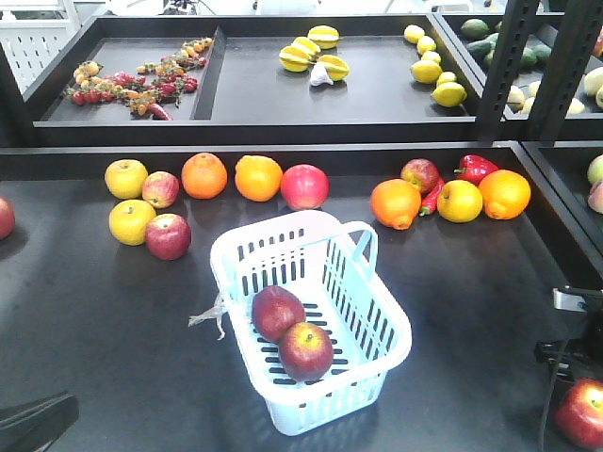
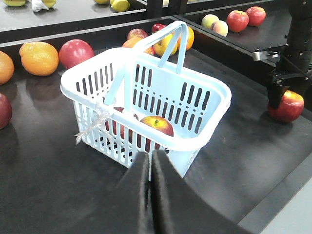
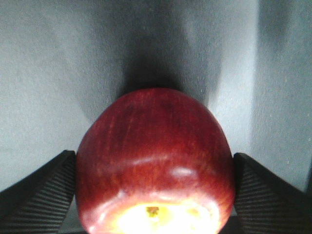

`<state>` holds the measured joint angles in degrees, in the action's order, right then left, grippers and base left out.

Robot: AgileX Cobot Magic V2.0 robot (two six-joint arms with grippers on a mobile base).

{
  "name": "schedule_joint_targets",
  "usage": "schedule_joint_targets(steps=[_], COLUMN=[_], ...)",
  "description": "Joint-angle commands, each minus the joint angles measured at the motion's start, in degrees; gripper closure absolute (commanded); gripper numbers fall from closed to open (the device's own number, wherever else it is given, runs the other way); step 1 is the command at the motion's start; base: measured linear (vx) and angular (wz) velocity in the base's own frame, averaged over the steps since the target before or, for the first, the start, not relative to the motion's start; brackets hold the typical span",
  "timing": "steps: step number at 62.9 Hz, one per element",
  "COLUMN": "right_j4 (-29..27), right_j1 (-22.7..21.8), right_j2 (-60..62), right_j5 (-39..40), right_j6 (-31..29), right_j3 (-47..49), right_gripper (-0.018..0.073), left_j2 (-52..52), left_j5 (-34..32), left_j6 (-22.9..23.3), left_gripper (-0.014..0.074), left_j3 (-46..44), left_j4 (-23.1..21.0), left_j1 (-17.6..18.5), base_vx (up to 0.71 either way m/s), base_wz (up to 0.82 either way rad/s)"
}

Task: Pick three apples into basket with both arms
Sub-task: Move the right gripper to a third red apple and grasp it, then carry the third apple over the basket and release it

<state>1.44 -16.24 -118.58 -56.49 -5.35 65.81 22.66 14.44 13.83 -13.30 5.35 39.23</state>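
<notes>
The pale blue-white basket [image 1: 320, 410] [image 2: 161, 92] stands mid-table with both handles up. Two dark red apples [image 1: 277, 313] [image 1: 305, 350] lie side by side in it; one apple [image 2: 157, 126] shows over the rim in the left wrist view. A third apple [image 1: 582, 414] [image 2: 287, 106] [image 3: 155, 161] is at the table's near right corner. My right gripper [image 3: 155, 195] [image 2: 282, 90] is shut on it, ribbed pads [image 3: 44, 190] pressed against both its sides. My left gripper [image 2: 150, 158] is shut and empty, well short of the basket's near corner.
Yellow apples [image 1: 126, 178], oranges [image 1: 204, 175] and red apples [image 1: 168, 235] lie along the back left. An orange [image 1: 396, 203], a red pepper [image 1: 476, 168] and more fruit sit at back right. A raised shelf [image 1: 254, 127] and black uprights [image 1: 504, 66] stand behind.
</notes>
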Motion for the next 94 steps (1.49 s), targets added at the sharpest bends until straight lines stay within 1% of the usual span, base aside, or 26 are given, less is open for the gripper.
schedule_joint_targets(steps=[1, 5, 14, 18, 23, 27, 32, 35, 43, 51, 56, 63, 69, 70, 78, 83, 88, 91, 94], right_j4=[-1.44, -3.25, -13.94, -21.12, -28.81, -36.17, -41.96, -44.15, -47.54, -47.72, -47.78, -47.78, -48.17, -48.27, -48.7, -49.3, -49.7, -50.05, -50.15], right_j1=[-0.31, -0.31, -0.31, -0.26, -0.26, -0.12, 1.31, 3.52, 10.73, 20.16, 24.67, 29.03, 30.73, 30.98, 31.76, 31.76, 31.76, 31.76, 31.76], right_j2=[5.8, 8.26, 16.11, 20.41, 24.61, 28.33, 31.21, 32.84, 33.52, 31.35, 29.42, 26.03, 23.06, 22.48, 19.97, 19.38, 19.37, 19.37, 19.37], right_j5=[-2.05, -2.05, -1.87, -2.26, -3.02, -3.89, -4.48, -4.58, -2.73, 6.08, 11.68, 14.5, 15.54, 16.08, 17.15, 17.15, 17.23, 17.19, 17.19], right_j6=[-1.16, -2.77, -10.08, -14.18, -19.17, -23.34, -27.17, -28.26, -28.2, -28.2, -28.2, -28.3, -28.43, -28.48, -29.97, -30.32, -30.32, -30.32, -30.32], right_j3=[1.31, 1.31, 1.31, 1.31, 1.31, 1.31, 1.31, 1.31, 1.31, 1.24, 1.24, 1.24, 1.24, 1.24, 1.24, 1.24, 1.24, 1.29, 1.29], right_gripper=[0.0375, 0.0435, 0.0526, 0.0545, 0.0547, 0.0546, 0.0545, 0.0545, 0.0544, 0.0543, 0.0533, 0.0477, 0.0367, 0.0336, 0.013, 0.0023, -0.0055, -0.0086, -0.0099], left_j2=[0.36, 0.36, 0.36, 0.36, 0.36, 0.36, 0.36, 0.36, 0.36, 0.36, 0.36, 0.36, 0.36, 0.36, 0.36, 0.36, 0.36, 0.36, 0.36], left_j5=[-4.33, -4.33, -4.33, -4.33, -4.33, -4.39, -4.39, -4.39, -4.39, -4.39, -4.43, -4.37, -4.37, -4.37, -4.37, -4.37, -4.37, -4.37, -4.37], left_j6=[0.4, 0.4, 0.4, 0.4, 0.4, 0.4, 0.4, 0.4, 0.4, 0.4, 0.4, 0.4, 0.4, 0.4, 0.4, 0.4, 0.4, 0.4, 0.4], left_gripper=[0.0604, 0.0604, 0.0604, 0.0604, 0.0604, 0.0604, 0.0604, 0.0604, 0.0604, 0.0604, 0.0604, 0.0604, 0.0604, 0.0604, 0.0604, 0.0604, 0.0604, 0.0604, 0.0604], left_j3=[-1.5, -1.5, -1.5, -1.5, -1.5, -1.5, -1.5, -1.5, -1.5, -1.5, -1.5, -1.5, -1.5, -1.5, -1.5, -1.5, -1.5, -1.5, -1.5], left_j4=[-0.43, -0.43, -0.43, -0.43, -0.43, -0.43, -0.43, -0.43, -0.43, -0.43, -0.43, -0.43, -0.43, -0.43, -0.43, -0.43, -0.43, -0.43, -0.43], left_j1=[0.13, 0.13, 0.13, 0.13, 0.13, 0.13, 0.13, 0.13, 0.13, 0.13, 0.13, 0.13, 0.13, 0.13, 0.13, 0.13, 0.13, 0.13, 0.13], base_vx=[0.0, 0.0, 0.0, 0.0, 0.0, 0.0, 0.0, 0.0, 0.0, 0.0, 0.0, 0.0, 0.0, 0.0, 0.0, 0.0, 0.0, 0.0, 0.0], base_wz=[0.0, 0.0, 0.0, 0.0, 0.0, 0.0, 0.0, 0.0, 0.0, 0.0, 0.0, 0.0, 0.0, 0.0, 0.0, 0.0, 0.0, 0.0, 0.0])
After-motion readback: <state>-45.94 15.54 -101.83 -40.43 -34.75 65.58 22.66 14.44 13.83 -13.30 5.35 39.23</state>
